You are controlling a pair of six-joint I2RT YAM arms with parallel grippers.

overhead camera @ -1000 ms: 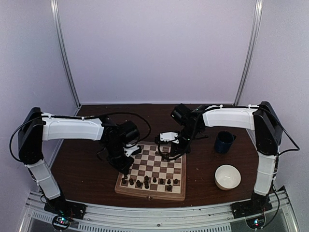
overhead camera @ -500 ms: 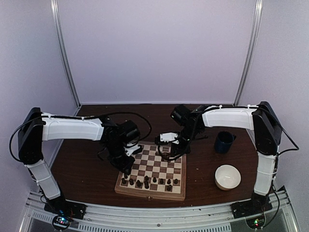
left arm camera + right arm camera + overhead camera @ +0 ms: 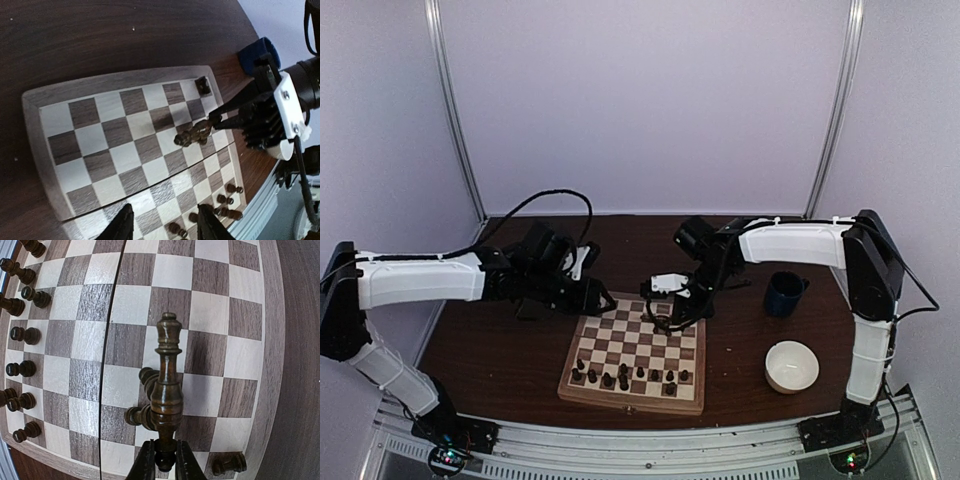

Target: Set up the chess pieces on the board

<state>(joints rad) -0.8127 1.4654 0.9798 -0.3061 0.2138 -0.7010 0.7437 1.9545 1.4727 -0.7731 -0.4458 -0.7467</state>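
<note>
Chess piece (image 3: 166,375) pinched at one end between right fingers (image 3: 145,466); left fingers (image 3: 123,228) parted.

The dark brown wooden counter (image 3: 490,350) carries three things. A square wooden chessboard (image 3: 638,345) with cream and dark brown squares and a pale tan border lies flat near the middle of the front edge. To its right stand a dark blue mug (image 3: 785,293), farther back, and a round cream-white bowl (image 3: 791,366), nearer the front. Both stand apart from the chessboard and from each other.
</note>
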